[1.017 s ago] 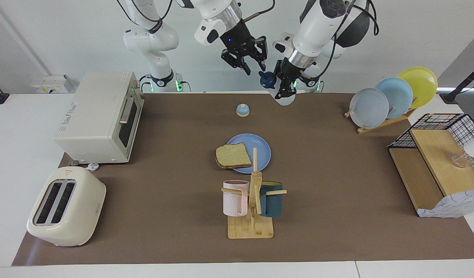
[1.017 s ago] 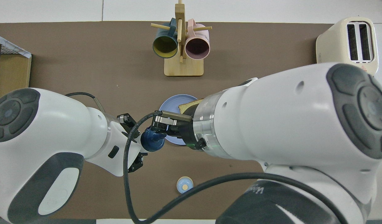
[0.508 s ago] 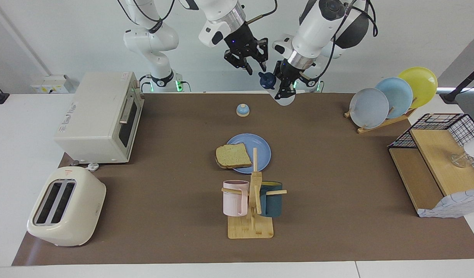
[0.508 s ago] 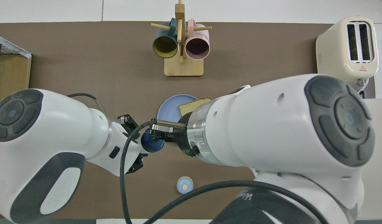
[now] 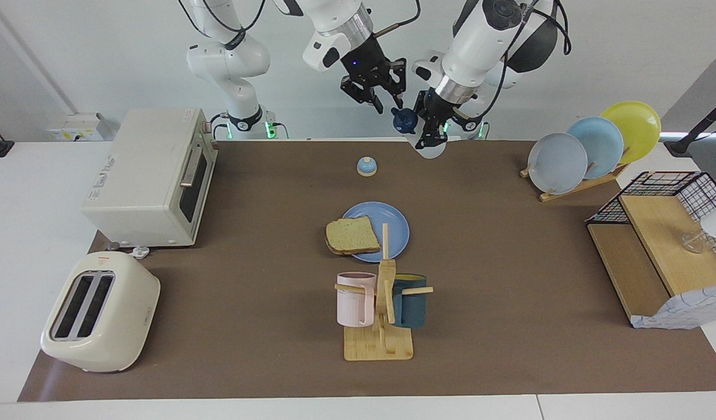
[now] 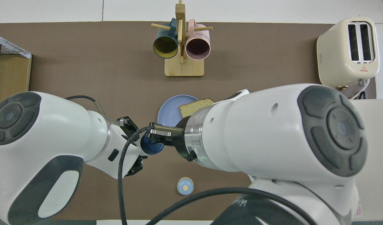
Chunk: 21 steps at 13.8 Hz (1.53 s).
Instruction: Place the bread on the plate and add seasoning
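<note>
My left gripper [image 5: 429, 125] grips the seasoning [image 5: 423, 137], tilted in the air over the table edge beside the bell [image 5: 366, 167]. My right gripper [image 5: 376, 93] hangs with fingers spread just beside its navy cap. Below them the bread [image 5: 352, 235] lies half on the plate [image 5: 387, 224].
</note>
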Each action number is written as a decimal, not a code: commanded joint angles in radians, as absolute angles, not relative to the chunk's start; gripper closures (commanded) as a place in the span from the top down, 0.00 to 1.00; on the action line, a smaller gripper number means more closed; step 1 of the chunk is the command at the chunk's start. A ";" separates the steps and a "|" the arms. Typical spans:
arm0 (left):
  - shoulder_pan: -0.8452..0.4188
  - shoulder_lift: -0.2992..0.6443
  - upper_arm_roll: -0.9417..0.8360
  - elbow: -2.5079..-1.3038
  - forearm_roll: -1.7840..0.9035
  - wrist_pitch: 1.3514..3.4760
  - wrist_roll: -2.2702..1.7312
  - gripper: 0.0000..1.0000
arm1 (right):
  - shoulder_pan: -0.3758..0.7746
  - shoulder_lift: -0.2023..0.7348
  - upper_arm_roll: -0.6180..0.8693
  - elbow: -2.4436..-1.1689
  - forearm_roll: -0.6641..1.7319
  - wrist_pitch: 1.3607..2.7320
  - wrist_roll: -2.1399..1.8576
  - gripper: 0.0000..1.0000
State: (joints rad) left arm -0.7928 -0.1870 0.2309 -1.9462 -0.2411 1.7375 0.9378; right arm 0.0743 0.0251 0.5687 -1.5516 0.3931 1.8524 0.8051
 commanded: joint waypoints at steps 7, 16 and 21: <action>-0.804 -0.222 0.239 -1.985 -0.270 1.756 0.922 0.00 | 0.055 0.000 0.588 -1.586 0.377 1.882 0.824 0.37; -0.804 -0.225 0.238 -1.991 -0.278 1.761 0.916 0.00 | 0.055 0.003 0.591 -1.600 0.377 1.907 0.822 0.31; -0.804 -0.227 0.238 -1.993 -0.278 1.761 0.914 0.00 | 0.055 0.006 0.591 -1.595 0.377 1.899 0.824 0.07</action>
